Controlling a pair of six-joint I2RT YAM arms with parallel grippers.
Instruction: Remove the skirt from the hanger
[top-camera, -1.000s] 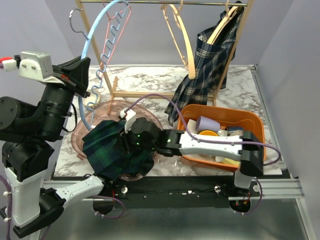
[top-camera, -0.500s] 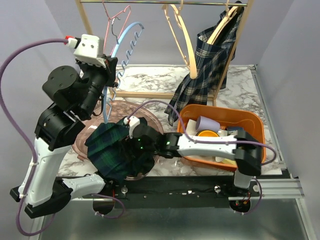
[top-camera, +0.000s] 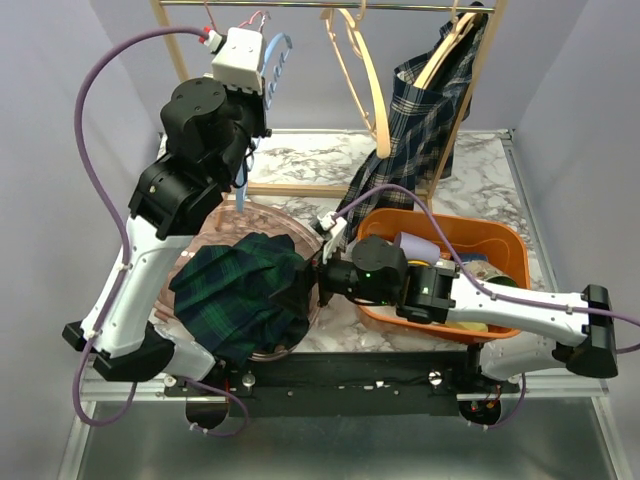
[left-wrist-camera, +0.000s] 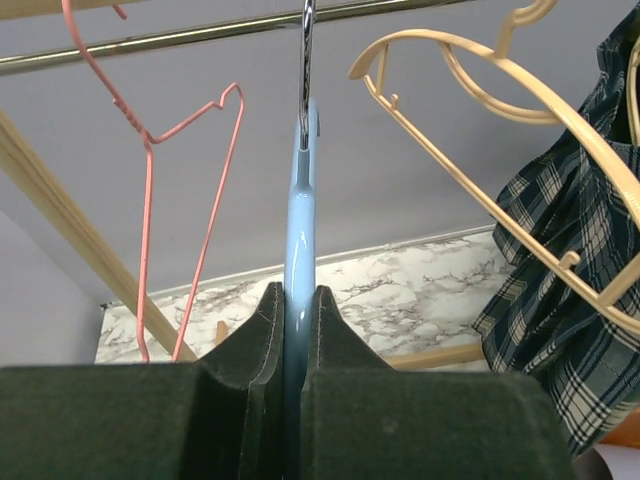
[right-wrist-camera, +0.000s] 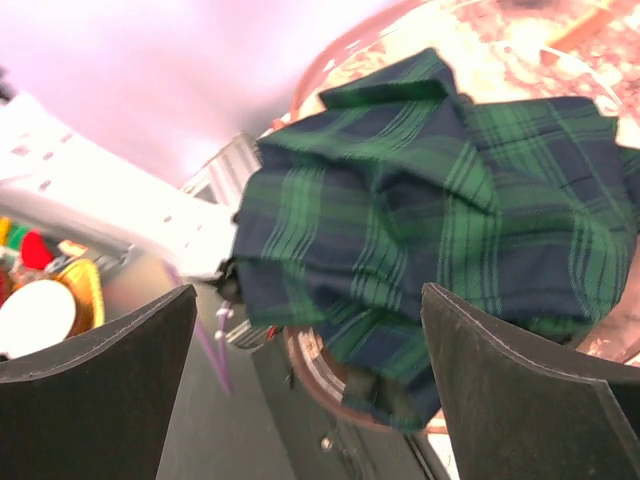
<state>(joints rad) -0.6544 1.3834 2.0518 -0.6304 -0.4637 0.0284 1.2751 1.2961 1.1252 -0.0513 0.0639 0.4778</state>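
The skirt (top-camera: 240, 295), dark green and blue plaid, lies crumpled in a pink see-through bowl (top-camera: 190, 243) at the table's near left; the right wrist view shows the skirt (right-wrist-camera: 430, 210) free of any grip. The light blue hanger (top-camera: 277, 55) is bare and held up at the rail by my left gripper (top-camera: 262, 78), which is shut on it. In the left wrist view the hanger (left-wrist-camera: 300, 200) rises from between the pads of the left gripper (left-wrist-camera: 297, 305), its metal hook at the rail. My right gripper (top-camera: 315, 280) stands open just right of the skirt, the right gripper (right-wrist-camera: 308, 330) holding nothing.
A wooden rack with a metal rail (top-camera: 330, 6) carries a pink wire hanger (left-wrist-camera: 150, 200), an empty wooden hanger (top-camera: 365, 75) and a navy-and-white plaid garment (top-camera: 415, 140) on another wooden hanger. An orange bin (top-camera: 505, 245) of cups sits under the right arm.
My left arm swung the blue hanger back and to the right, to the rail. My right gripper opened, let go of the skirt and drew back to the right.
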